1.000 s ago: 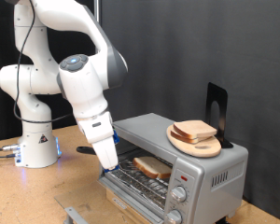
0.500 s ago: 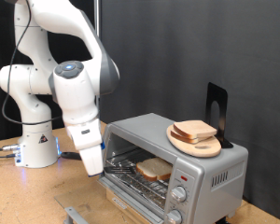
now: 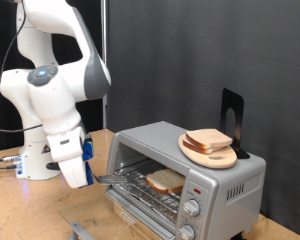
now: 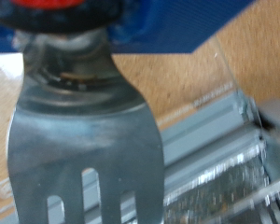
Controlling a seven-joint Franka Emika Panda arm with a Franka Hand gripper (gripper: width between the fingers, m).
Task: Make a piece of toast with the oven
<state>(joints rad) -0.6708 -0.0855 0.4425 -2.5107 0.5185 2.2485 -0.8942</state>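
Wooden table [image 3: 30, 205], oven [image 3: 186, 172] (fingers hidden)

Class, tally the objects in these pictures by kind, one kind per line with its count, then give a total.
Bread slices: 3 (the piece of toast in the oven, two more slices on the plate)
Toaster ovens: 1, the oven
Round wooden plates: 1
Spatulas: 1
Robot arms: 1
Total: 7

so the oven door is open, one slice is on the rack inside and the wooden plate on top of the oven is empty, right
Not quite: the wooden plate on top of the oven is not empty; it holds two slices of bread, as the exterior view shows. The door is open and one slice lies on the rack inside.
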